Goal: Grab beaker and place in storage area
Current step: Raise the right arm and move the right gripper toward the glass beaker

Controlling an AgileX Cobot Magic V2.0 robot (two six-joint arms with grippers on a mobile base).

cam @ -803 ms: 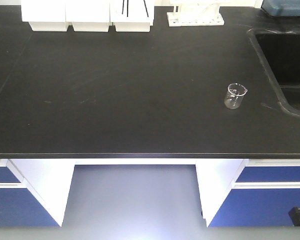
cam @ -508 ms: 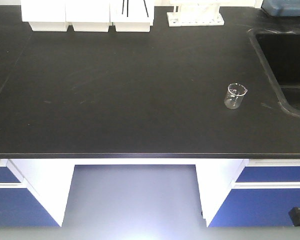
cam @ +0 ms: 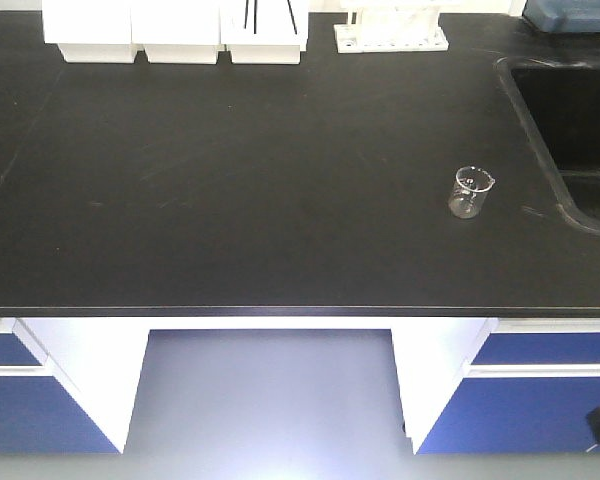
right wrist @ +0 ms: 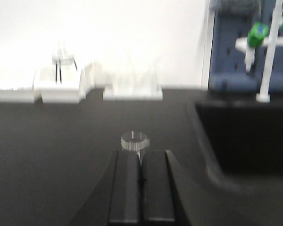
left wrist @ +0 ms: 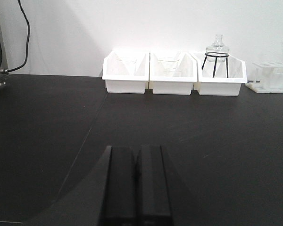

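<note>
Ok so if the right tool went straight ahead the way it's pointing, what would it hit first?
Most likely the white rack at the back of the counter, standing well beyond the closed tips of the right tool, slightly left of centre. The blurred view leaves depth uncertain.

Not much of the robot on show, honestly. The left gripper (left wrist: pixel 137 149) is all matte black: two flat, squared-off fingers (left wrist: pixel 120 183) with just a thin seam between them, and a smooth dark housing (left wrist: pixel 85 197) curving out on either side. The right gripper (right wrist: pixel 141 154) looks like the same design, same slab fingers (right wrist: pixel 127 188), only blurrier and reading more dark grey than black.
</note>
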